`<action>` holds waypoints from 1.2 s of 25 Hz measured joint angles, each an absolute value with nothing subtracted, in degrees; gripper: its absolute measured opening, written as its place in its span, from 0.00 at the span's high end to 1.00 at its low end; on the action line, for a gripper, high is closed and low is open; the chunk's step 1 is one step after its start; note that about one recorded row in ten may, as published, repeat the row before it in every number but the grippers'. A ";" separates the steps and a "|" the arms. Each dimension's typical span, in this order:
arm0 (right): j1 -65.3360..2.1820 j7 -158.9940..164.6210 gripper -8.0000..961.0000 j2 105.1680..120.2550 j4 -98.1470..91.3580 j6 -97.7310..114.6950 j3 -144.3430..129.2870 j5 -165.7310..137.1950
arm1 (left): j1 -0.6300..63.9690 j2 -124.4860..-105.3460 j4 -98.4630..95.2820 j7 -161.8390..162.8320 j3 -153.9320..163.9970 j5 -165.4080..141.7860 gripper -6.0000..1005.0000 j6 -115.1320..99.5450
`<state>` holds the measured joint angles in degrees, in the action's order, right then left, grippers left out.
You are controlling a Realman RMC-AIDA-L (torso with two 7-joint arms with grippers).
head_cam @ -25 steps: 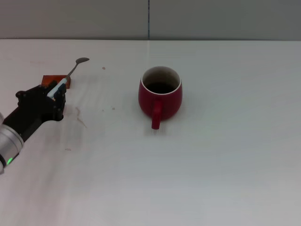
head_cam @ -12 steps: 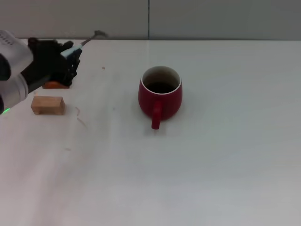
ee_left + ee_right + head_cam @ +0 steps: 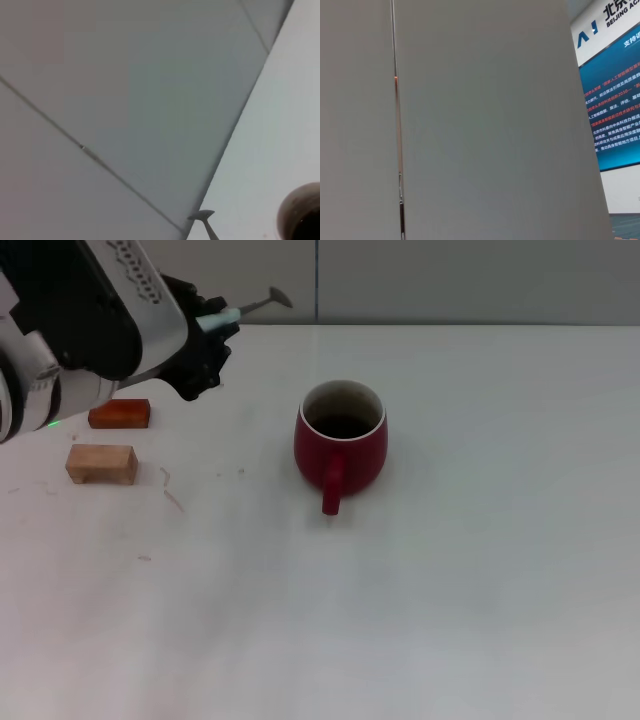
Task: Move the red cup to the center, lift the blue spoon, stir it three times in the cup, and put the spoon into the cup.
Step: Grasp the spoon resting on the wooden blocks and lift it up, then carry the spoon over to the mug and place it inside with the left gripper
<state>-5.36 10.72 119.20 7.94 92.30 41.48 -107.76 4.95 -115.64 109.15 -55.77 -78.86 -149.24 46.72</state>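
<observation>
The red cup (image 3: pixel 341 447) stands upright near the middle of the white table, handle toward me, dark inside. My left gripper (image 3: pixel 208 332) is raised at the far left, up and to the left of the cup, shut on the blue spoon (image 3: pixel 247 308). The spoon's pale handle sits in the fingers and its grey neck and bowl point right and up toward the back wall. In the left wrist view the spoon bowl (image 3: pixel 201 216) and part of the cup rim (image 3: pixel 300 210) show. My right gripper is out of view; its wrist view shows a wall and a blue screen.
A small red-brown block (image 3: pixel 119 414) and a tan wooden block (image 3: pixel 101 463) lie on the table (image 3: pixel 480 570) at the left, below my left arm. A grey wall runs behind the table's far edge.
My left gripper lifted the spoon off the red-brown block and carried it up and to the right toward the cup. Both blocks now lie uncovered. The cup has not moved.
</observation>
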 joint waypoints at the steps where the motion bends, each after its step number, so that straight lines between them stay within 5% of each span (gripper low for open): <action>1: -5.36 10.72 0.20 119.22 7.96 92.30 41.48 -107.76 | 5.48 -117.23 109.40 -59.27 -80.83 -147.89 0.83 49.38; 14: -4.92 10.72 0.20 119.29 8.20 92.45 41.48 -107.67 | 15.66 -117.77 112.48 -65.16 -87.02 -142.70 0.83 72.04; 30: -4.66 10.72 0.20 119.26 8.21 93.50 41.48 -107.76 | 19.31 -117.86 101.33 -66.20 -87.14 -142.83 0.83 72.18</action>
